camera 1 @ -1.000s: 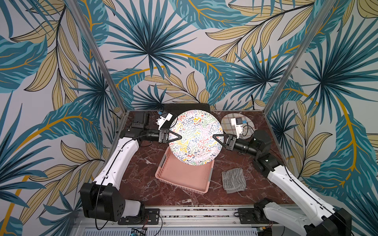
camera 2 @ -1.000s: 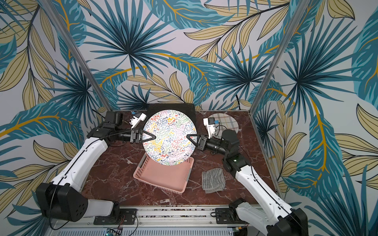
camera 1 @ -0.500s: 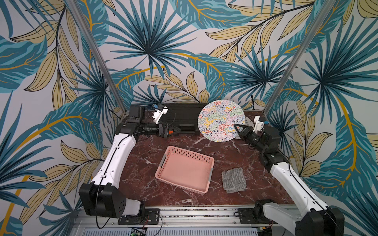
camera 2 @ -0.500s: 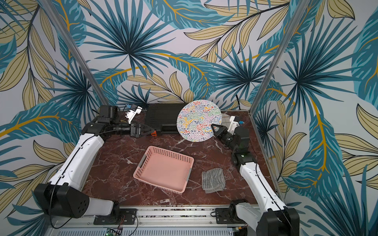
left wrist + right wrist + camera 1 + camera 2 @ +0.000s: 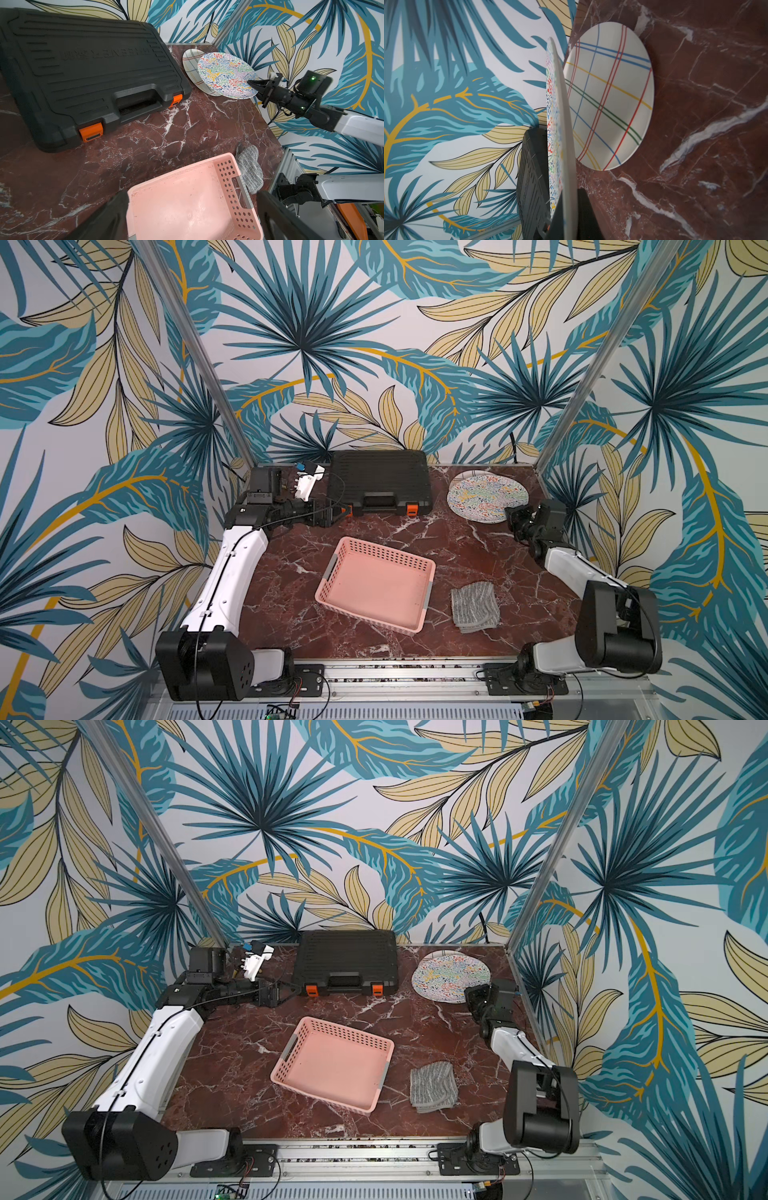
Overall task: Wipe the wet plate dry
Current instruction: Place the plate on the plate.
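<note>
Table [image 5: 291,580]: we see dark red marble, with a few things on it.
Tool case [image 5: 378,481]: black, shut, lying flat at the far centre.
Basket [image 5: 374,593]: pink and empty, in the middle of the table.
Speckled plate [image 5: 486,493]: the task's plate, at the far right corner, held by its near rim and tilted over a second plate. We cannot make out any wetness on it.
Plaid plate [image 5: 608,97]: flat on the table under the speckled one. The right wrist view shows a gap between them, and we cannot tell whether the far edges touch.
Cloth [image 5: 473,608]: grey and crumpled, at the near right just beside the basket, well apart from the plate and in no gripper.
Progress: we cannot confirm any wiping, as cloth and plate are not together. We judge that what is left is to lower the speckled plate onto the plaid one and let go.
Left gripper [image 5: 334,514]: far left, just beside the case's near corner, jaws spread wide and holding nothing, so we think it is free.
Right gripper [image 5: 252,83]: jaws pressed nearly together, pinching the speckled plate's rim.
</note>
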`<state>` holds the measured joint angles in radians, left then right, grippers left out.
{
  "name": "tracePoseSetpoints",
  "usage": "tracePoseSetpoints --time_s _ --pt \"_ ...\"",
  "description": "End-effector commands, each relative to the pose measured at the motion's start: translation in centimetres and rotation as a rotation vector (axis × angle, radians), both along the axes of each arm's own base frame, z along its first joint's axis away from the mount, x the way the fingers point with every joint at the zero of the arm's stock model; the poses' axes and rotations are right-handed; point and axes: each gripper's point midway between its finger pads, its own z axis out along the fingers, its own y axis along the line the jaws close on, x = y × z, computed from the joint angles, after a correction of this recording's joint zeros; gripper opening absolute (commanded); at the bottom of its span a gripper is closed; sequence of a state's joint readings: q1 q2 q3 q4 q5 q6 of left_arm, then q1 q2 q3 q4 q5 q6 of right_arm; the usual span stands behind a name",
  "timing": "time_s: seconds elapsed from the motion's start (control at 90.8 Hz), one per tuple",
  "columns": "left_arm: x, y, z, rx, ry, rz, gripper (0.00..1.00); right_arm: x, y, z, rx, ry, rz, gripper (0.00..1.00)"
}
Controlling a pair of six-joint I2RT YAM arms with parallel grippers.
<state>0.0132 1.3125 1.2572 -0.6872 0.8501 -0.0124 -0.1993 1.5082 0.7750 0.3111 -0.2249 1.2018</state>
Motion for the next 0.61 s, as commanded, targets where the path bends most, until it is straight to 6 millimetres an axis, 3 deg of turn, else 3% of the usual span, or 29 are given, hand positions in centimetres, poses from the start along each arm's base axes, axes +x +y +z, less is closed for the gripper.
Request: tracePoseSetpoints --time_s 0.0,0.297,0.595 --pt "0.0 -0.2 0.9 -0.033 -0.033 -0.011 1.00 3.7 -1.2 4.0 0.008 -0.192 0.000 0.00" --pt "0.0 -0.4 0.8 -0.059 -0.025 -0.025 1.00 8.6 -2.0 0.7 0.007 -0.144 0.049 0.00" --pt "-0.3 -0.5 0.9 -0.062 -0.037 -0.025 1.00 9.8 -2.4 -3.0 0.024 -0.095 0.055 0.00"
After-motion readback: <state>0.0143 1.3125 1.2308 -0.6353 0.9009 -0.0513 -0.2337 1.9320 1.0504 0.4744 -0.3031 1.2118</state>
